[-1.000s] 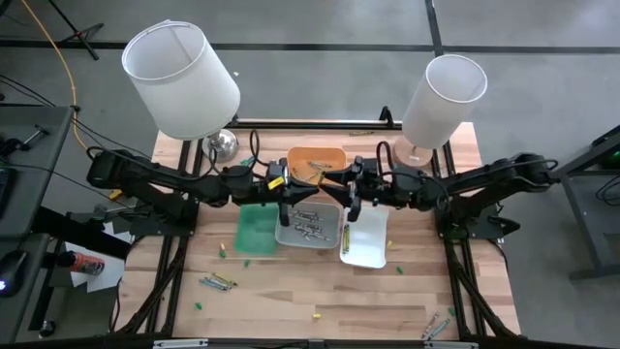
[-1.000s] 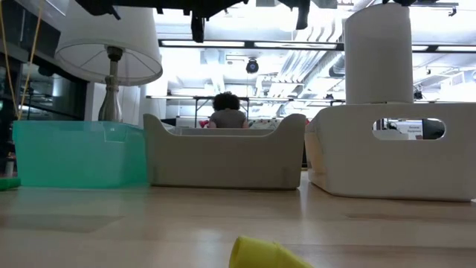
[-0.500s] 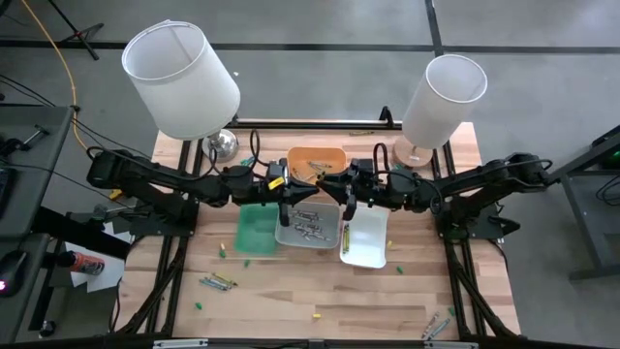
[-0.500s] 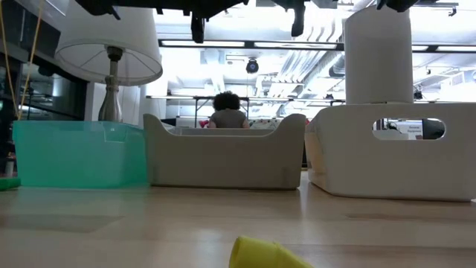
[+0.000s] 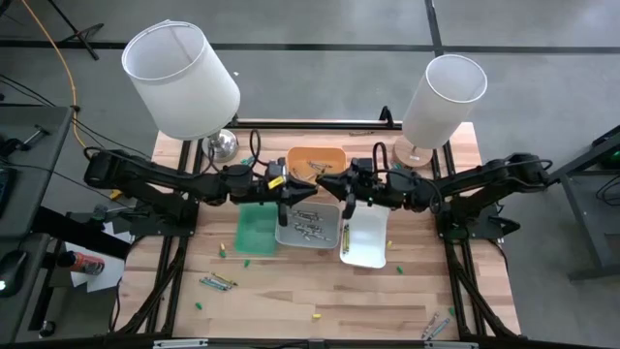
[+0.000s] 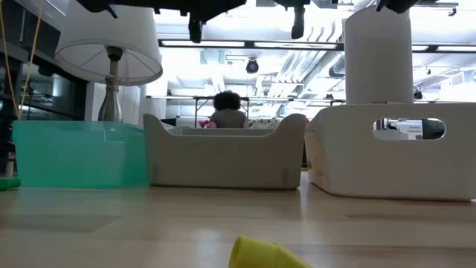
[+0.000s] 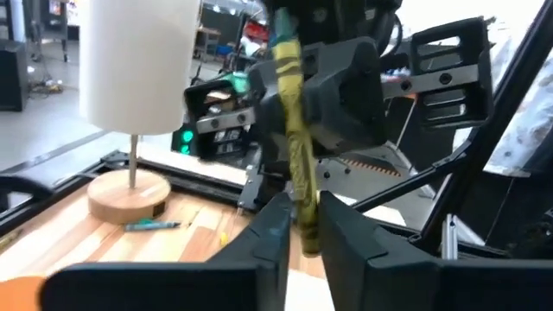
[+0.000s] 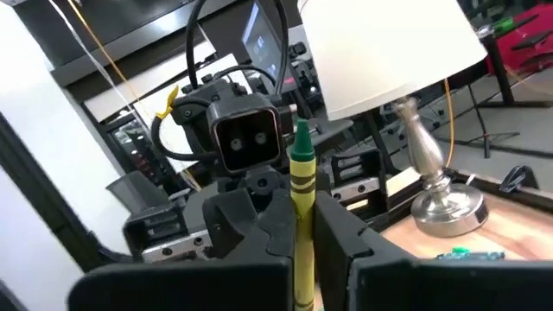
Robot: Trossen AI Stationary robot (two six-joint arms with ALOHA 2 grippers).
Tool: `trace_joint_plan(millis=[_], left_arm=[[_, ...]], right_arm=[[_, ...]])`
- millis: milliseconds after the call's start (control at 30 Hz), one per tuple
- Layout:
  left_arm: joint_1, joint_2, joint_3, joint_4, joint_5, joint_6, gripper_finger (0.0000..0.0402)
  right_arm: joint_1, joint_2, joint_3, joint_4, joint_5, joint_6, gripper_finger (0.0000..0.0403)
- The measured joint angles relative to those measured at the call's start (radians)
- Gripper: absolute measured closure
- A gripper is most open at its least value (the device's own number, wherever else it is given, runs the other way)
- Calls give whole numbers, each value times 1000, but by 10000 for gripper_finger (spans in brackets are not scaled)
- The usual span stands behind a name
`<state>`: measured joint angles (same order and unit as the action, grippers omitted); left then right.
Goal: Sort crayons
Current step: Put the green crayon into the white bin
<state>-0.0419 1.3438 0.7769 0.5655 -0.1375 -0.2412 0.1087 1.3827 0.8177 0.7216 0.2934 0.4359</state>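
Note:
A crayon (image 7: 294, 130) with a yellow-green wrap and a green tip (image 8: 301, 138) stands roughly upright in mid-air above the trays, between my two grippers. My left gripper (image 5: 310, 187) and right gripper (image 5: 329, 184) face each other, fingertip to fingertip, over the near rim of the orange tray (image 5: 317, 157). Both have the crayon between their fingers. Several grey crayons (image 5: 308, 229) lie in the grey tray (image 5: 291, 233), and a yellow one (image 5: 344, 235) in the white tray (image 5: 368, 242). My left gripper (image 7: 304, 220) has the crayon's lower end (image 7: 304, 238) between its two fingers, which reach in level and lie across the crayon. The crayon rises above them, a little tilted and clear of the trays. My right gripper (image 8: 302, 212) pinches the crayon's wrapped shaft (image 8: 301, 186) between its two fingers, coming in about level from the opposite side, fingers across it. The green tip stands above the fingers.
A green tray (image 5: 257, 229) sits left of the grey one. Two lamps (image 5: 182, 79) (image 5: 441, 97) stand at the far corners. Loose crayons lie on the near table (image 5: 218, 282) (image 5: 436, 325) (image 6: 264, 253). A person (image 6: 227, 110) sits in the room behind.
My right gripper's fingers have drawn together around the crayon that my left gripper holds up. Both arms have otherwise stayed in place over the trays, and the crayon has kept its place.

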Motion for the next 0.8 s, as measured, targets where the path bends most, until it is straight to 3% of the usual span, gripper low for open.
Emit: trace_joint_plan(millis=[167,367,467,600,800], left_arm=[[29,-149,0,-282,-14,34,303],[35,-384,-2,-672,-97,36,275],[25,-491,-44,-707,-139,10,273],[-6,-610,-158,-601,-215,-36,273],[-27,-694,-277,-528,-253,-136,273]], right_arm=[[-15,-64,0,-42,-4,-59,399],[-29,-210,0,-327,-10,-69,399],[-12,-279,0,-503,-14,-27,399],[28,-338,1,-646,26,38,400],[157,-302,1,-836,122,246,400]])
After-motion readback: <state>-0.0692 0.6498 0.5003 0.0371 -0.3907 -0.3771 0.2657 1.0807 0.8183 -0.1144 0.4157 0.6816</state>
